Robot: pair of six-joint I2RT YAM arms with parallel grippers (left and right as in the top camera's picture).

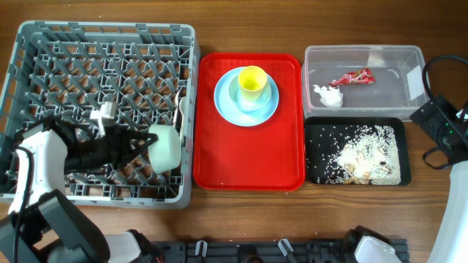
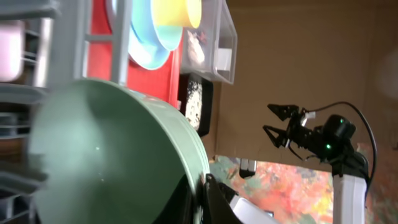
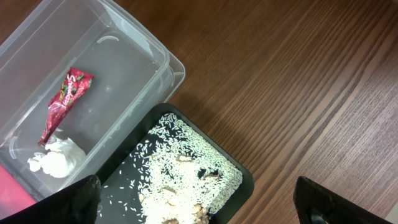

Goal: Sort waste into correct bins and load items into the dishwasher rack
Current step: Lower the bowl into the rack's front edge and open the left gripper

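Observation:
My left gripper (image 1: 146,144) is shut on the rim of the pale green bowl (image 1: 167,148), held on edge inside the grey dishwasher rack (image 1: 44,44) at its front right; the bowl fills the left wrist view (image 2: 118,155), jaws pinching its rim (image 2: 202,196). The light blue plate (image 1: 228,109), light blue bowl (image 1: 241,98) and yellow cup (image 1: 251,80) are stacked on the red tray. The red wrapper (image 1: 352,77) and white napkin (image 1: 329,96) lie in the clear tub (image 1: 409,55). Rice (image 1: 365,157) lies in the black tray (image 1: 316,175). My right gripper (image 3: 199,202) is open just right of the black tray.
The red serving tray (image 1: 248,168) sits between the rack and the bins. A white utensil (image 1: 182,106) lies at the rack's right wall. The right arm's black body (image 1: 439,120) stands at the table's right edge, by the tub and black tray.

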